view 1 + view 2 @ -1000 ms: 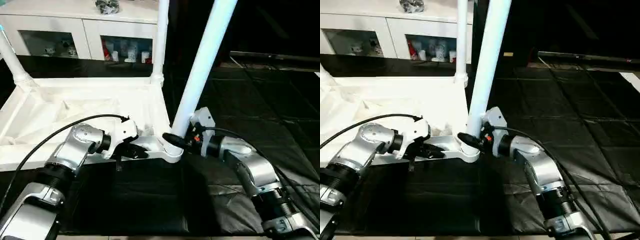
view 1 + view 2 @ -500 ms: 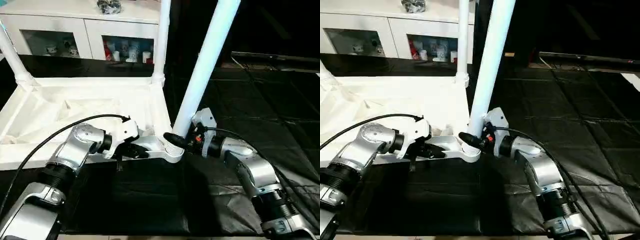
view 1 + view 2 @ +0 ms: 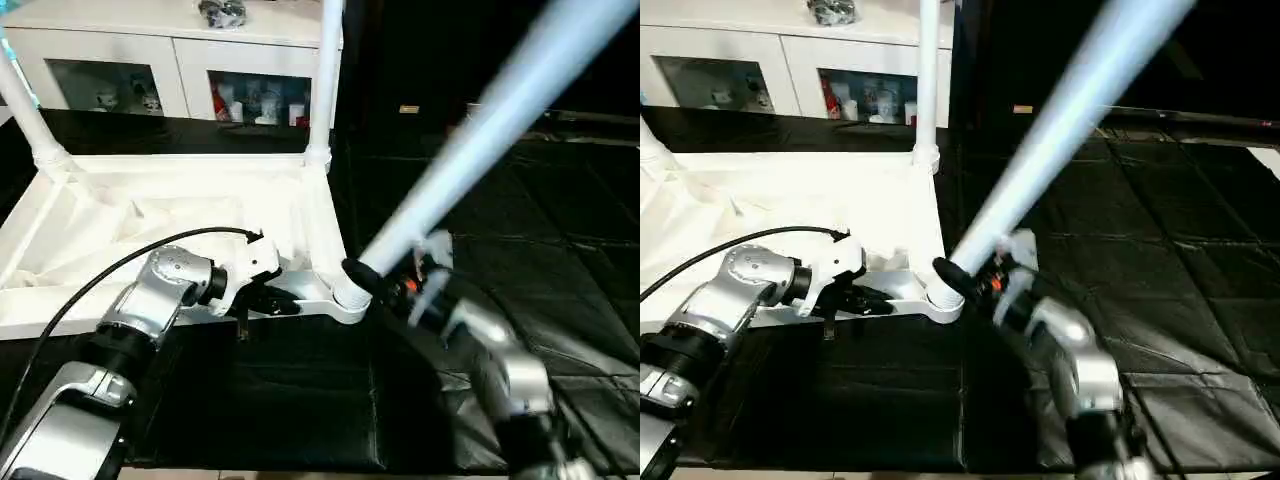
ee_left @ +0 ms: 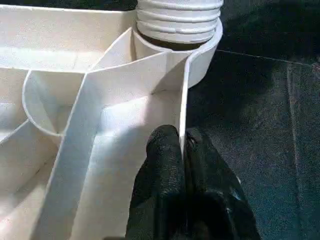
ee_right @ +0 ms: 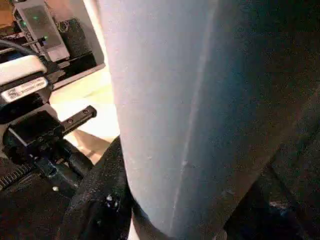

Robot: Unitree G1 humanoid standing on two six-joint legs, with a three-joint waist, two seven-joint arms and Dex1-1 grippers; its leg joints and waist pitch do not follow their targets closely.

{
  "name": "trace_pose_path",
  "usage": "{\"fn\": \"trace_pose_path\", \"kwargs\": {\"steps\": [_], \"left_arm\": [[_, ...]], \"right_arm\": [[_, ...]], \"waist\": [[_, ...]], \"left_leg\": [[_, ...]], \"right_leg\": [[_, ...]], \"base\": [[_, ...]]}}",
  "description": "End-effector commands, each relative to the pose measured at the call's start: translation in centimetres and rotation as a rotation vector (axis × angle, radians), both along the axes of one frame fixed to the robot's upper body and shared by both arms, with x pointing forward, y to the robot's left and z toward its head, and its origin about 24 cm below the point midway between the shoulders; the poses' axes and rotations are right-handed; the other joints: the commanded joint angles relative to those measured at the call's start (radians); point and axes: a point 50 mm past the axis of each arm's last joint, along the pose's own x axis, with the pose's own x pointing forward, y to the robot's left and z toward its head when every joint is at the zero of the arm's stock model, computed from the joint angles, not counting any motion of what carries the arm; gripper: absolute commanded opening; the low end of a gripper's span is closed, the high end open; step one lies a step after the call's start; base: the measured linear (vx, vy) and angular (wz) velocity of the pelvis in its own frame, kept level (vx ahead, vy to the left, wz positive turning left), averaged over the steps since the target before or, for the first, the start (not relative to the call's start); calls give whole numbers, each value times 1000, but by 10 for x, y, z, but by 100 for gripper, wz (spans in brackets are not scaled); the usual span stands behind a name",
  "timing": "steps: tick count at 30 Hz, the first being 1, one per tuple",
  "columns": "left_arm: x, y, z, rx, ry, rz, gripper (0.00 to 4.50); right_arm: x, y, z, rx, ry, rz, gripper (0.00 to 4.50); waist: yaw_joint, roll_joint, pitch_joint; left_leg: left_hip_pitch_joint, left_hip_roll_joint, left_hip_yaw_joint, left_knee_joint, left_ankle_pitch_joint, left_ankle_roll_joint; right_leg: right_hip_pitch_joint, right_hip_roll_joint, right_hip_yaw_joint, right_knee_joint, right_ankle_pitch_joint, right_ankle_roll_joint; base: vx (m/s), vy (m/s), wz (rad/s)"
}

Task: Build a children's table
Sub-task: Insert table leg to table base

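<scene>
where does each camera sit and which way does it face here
Head, both eyes: look forward and down past both silver forearms at the upturned tabletop and the tilted leg.
Left wrist: looks along the left gripper, fingers shut on the tabletop's rim, toward the corner socket.
Right wrist: close against the leg in the right gripper.
Shared: leg and socket corner.

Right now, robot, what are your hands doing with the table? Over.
Left gripper shut on tabletop rim. Right gripper clamped on leg, leaning right at near corner socket. Two far legs up. Nothing in the way.
</scene>
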Motion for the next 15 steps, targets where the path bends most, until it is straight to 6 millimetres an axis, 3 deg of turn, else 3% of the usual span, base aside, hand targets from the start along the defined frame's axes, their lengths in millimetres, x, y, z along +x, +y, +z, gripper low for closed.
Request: {"fn": "trace_pose_path", "kwargs": {"steps": [1, 5, 9, 10, 12, 14, 15], "left_arm": [[14, 10, 17, -20, -86, 110, 0], [15, 10, 17, -14, -89, 109, 0], [15, 10, 16, -10, -91, 108, 0], [15, 10, 16, -10, -92, 109, 0], [15, 10, 15, -11, -94, 112, 0], [14, 10, 14, -6, -97, 113, 0], [13, 10, 13, -4, -99, 112, 0]], "right_arm": [[-18, -2, -29, -114, 92, 40, 193], [-17, -5, -28, -252, 43, 91, 193], [-14, -5, -32, -385, 32, 202, 192], [-13, -4, -33, -395, 36, 224, 192], [-12, -2, -35, -411, 40, 261, 191], [-8, 1, -37, -414, 43, 285, 191], [-6, 3, -39, -415, 45, 297, 191]], "waist": [[10, 20, -59], [10, 21, -58], [9, 18, -56], [7, 9, -56], [5, 12, -53], [0, -12, -51], [0, -5, -51]], "left_leg": [[5, 52, -16, -81, -211, -10], [2, 50, -16, -81, -195, -8], [3, 51, -16, -82, -213, -4], [2, 51, -16, -81, -211, 2], [1, 52, -16, -82, -221, 4], [3, 55, -14, -85, -238, 7], [3, 55, -18, -84, -250, 4]], "right_leg": [[44, -90, 51, -79, -119, -252], [47, -86, 49, -79, -113, -249], [47, -89, 52, -83, -164, -238], [47, -90, 51, -82, -176, -239], [43, -90, 51, -86, -206, -235], [40, -91, 51, -94, -271, -216], [37, -96, 51, -91, -292, -218]], "base": [[0, 0, 0], [0, 0, 0], [0, 0, 0], [0, 0, 0], [0, 0, 0], [0, 0, 0], [0, 0, 0]]}}
